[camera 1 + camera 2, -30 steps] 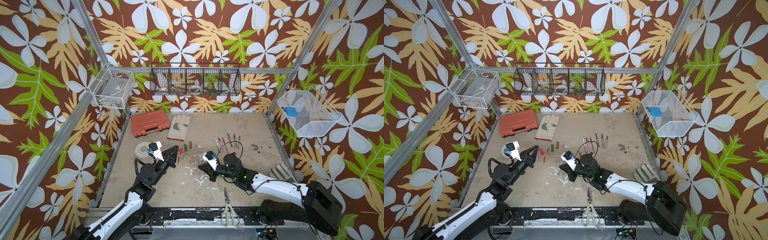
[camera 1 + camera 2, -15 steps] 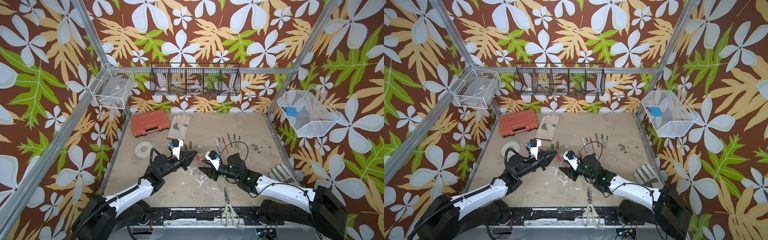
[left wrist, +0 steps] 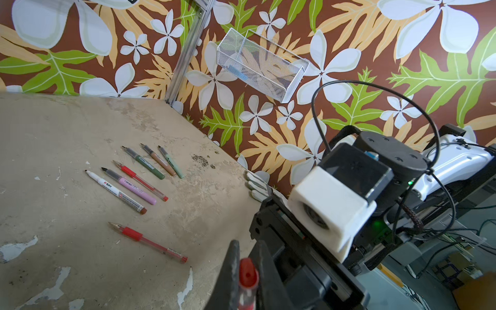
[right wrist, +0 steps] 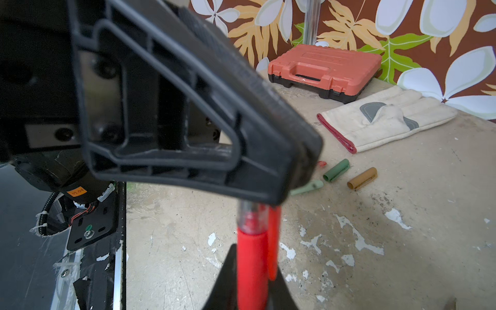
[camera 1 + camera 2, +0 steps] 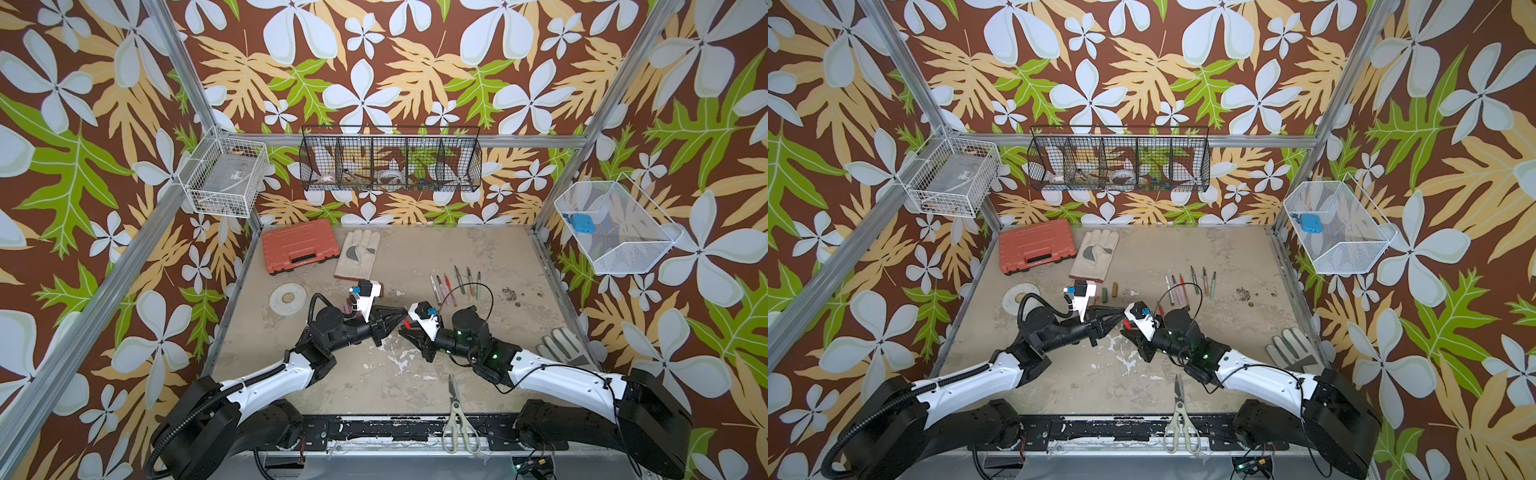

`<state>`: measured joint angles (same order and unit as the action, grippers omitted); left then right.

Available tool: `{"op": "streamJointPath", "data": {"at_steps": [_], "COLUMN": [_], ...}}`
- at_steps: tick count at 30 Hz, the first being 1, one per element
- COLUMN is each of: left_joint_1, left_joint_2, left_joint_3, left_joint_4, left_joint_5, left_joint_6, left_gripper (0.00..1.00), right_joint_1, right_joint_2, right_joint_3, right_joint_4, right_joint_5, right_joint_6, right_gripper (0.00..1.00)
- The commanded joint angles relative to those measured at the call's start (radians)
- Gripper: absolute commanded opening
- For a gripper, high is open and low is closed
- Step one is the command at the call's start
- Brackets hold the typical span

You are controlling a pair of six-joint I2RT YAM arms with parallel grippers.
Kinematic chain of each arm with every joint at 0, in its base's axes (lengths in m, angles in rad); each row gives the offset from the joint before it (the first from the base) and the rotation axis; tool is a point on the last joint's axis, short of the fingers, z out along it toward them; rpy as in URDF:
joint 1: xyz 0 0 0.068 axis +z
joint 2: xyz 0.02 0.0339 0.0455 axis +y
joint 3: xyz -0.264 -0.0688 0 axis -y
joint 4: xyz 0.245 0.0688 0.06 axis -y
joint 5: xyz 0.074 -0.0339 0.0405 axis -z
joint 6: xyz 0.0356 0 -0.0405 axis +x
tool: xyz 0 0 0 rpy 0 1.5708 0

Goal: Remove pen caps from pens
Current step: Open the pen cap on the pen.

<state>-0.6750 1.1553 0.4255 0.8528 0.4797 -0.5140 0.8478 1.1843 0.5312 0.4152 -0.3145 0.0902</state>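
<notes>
Grippers meet tip to tip above the middle of the bench [image 5: 415, 374]; a second ago they hung apart, the left one nearer the bench's left edge. The left gripper [image 3: 248, 257] is clamped on the clear barrel of a red pen [image 4: 249, 214]. The right gripper [image 4: 253, 284] is closed tight around that pen's red cap [image 4: 252, 255], which is still fitted. Six uncapped pens [image 3: 134, 174] lie in a row toward the far right corner, with another red pen [image 3: 147, 241] nearer. Loose caps [image 4: 336, 170] lie beyond the left gripper, before a work glove [image 4: 389, 118].

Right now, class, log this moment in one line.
left gripper: shut on red pen | right gripper: shut on red cap | pen: capped
</notes>
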Motion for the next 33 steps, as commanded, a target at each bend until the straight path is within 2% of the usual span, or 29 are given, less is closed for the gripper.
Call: {"op": "streamJointPath", "data": {"at_steps": [1, 5, 15, 18, 20, 22, 27, 29, 31, 33], "left_joint_1": [-0.001, 0.0, 0.012, 0.053, 0.071, 0.089, 0.118, 0.124, 0.124, 0.124], "left_joint_2": [-0.003, -0.032, -0.092, -0.099, -0.122, -0.151, -0.197, -0.21, -0.229, -0.246], "left_joint_3": [0.008, 0.0, -0.009, -0.034, -0.052, -0.062, -0.069, -0.074, -0.082, -0.089], "left_joint_4": [0.028, 0.013, -0.098, -0.065, -0.053, -0.062, -0.081, -0.082, -0.079, -0.076], "left_joint_5": [0.016, -0.023, -0.237, -0.233, -0.242, -0.248, -0.252, -0.251, -0.254, -0.258], "left_joint_6": [0.01, 0.008, 0.011, -0.041, -0.053, -0.05, -0.048, -0.048, -0.044, -0.044], "left_gripper": [0.0, 0.0, 0.0, 0.0, 0.0, 0.0, 0.0, 0.0, 0.0, 0.0], "right_joint_1": [0.002, 0.009, 0.31, 0.37, 0.374, 0.363, 0.216, 0.177, 0.148, 0.139], "right_joint_2": [0.0, 0.009, 0.084, 0.143, 0.157, 0.143, 0.108, 0.1, 0.086, 0.07], "right_joint_3": [0.004, 0.0, 0.044, 0.093, 0.107, 0.095, 0.055, 0.042, 0.029, 0.017], "right_joint_4": [0.017, 0.017, -0.008, -0.043, -0.056, -0.04, -0.005, 0.018, 0.045, 0.052], "right_joint_5": [-0.004, 0.048, 0.881, 1.024, 0.993, 0.874, 0.378, 0.233, 0.122, 0.103], "right_joint_6": [-0.006, 0.011, -0.055, -0.067, -0.06, -0.067, -0.023, -0.005, 0.026, 0.034], "right_gripper": [0.01, 0.0, 0.0, 0.0, 0.0, 0.0, 0.0, 0.0, 0.0, 0.0]}}
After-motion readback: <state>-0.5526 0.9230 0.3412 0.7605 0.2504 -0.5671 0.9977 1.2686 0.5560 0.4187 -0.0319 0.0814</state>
